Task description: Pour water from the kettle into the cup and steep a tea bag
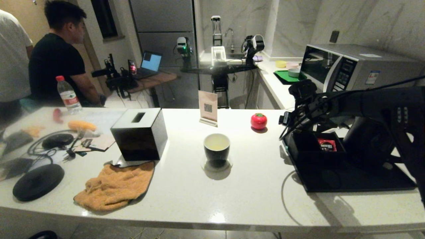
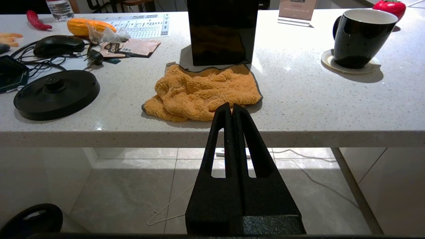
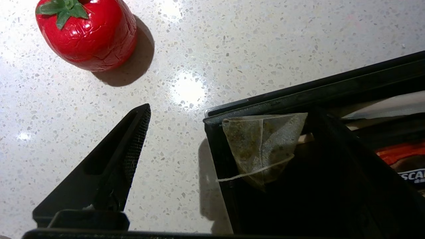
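While the right fingers (image 3: 132, 156) gape empty astride the tray's edge, the tea bag (image 3: 262, 146) leans inside the tray's rim (image 3: 265, 99).

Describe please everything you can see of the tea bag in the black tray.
The tea bag is a small pyramid-shaped pouch of thin, half-transparent grey-green mesh with dark leaf bits inside. A pale string crosses its lower part and runs over the wall of the black tray. It sits in a corner compartment, leaning against the rim. Nothing grips it: the open right gripper hangs above, one finger over the counter beside the tray.
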